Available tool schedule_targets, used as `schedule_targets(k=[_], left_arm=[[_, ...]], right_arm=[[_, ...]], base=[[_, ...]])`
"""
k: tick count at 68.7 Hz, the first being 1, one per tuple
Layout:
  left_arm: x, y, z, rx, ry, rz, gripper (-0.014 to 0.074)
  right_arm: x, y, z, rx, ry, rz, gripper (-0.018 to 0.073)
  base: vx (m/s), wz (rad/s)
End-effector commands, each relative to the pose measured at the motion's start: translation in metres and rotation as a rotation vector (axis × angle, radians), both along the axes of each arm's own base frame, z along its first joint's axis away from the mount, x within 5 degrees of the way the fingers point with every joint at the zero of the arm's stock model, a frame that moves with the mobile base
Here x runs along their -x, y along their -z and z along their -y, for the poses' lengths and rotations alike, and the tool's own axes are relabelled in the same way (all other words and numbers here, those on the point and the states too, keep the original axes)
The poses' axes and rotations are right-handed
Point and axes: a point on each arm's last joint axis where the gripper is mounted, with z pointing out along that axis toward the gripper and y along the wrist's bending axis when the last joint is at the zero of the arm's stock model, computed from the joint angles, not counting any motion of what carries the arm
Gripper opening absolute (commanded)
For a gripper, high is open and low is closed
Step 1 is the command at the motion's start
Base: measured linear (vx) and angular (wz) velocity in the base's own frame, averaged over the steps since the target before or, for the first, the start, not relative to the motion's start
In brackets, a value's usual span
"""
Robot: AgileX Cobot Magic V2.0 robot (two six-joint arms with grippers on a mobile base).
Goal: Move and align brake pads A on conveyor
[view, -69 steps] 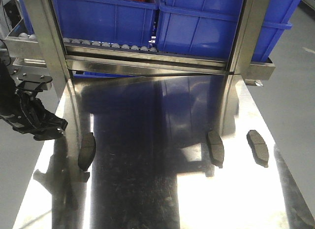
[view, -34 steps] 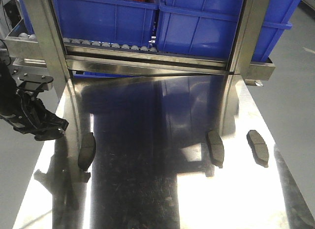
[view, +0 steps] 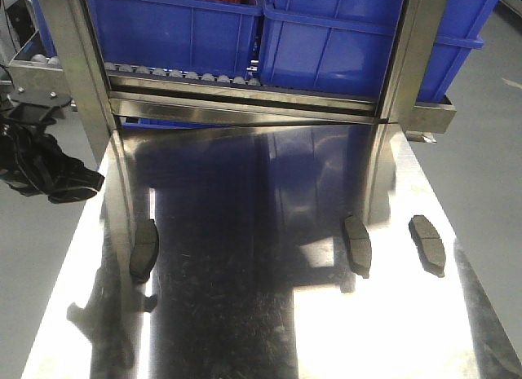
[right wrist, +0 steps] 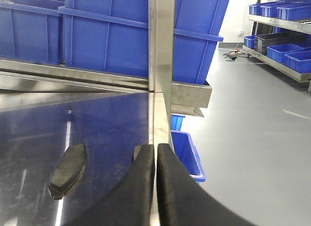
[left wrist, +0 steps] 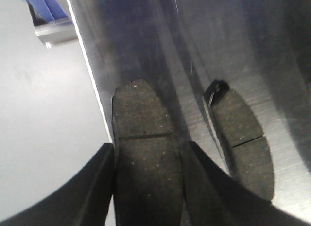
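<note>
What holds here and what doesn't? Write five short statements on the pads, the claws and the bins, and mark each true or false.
1. Three brake pads lie on the steel table: a left pad, a middle pad and a right pad. True.
2. The left claw is empty. False: it is shut on a fourth pad, held between its fingers.
3. The right claw is shut with nothing in it. True.
4. The three pads rest on a conveyor belt. False: they lie on bare steel, and no belt is in view.
5. The bins behind the table are red. False: they are blue.
</note>
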Motion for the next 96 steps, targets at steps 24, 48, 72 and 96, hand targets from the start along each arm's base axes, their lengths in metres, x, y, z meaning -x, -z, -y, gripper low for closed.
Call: schedule_targets(k=[24,48,72,96], left_arm=[[0.095,-0.065,0.002,0.031,0.011,0.341,0.0109],[0.200,-0.055,-0.008,0.043,-0.021,0.620,0.0109],[0.234,-0.051,-0.011,0.051,-0.027,0.741,0.0109],[0.235,-0.050,-0.010,0.051,-0.024,0.724,0.0109]], right_arm=[[0.001,-0.006,0.000,0.006,0.002,0.085,-0.0008],[0.001,-0.006,0.000,0.006,0.002,0.085,-0.0008],[0.001,-0.006,0.000,0.006,0.002,0.085,-0.0008],[0.001,-0.006,0.000,0.006,0.002,0.085,-0.0008]], base=[[0.00,0.00],[0.00,0.00],[0.00,0.00],[0.00,0.00]])
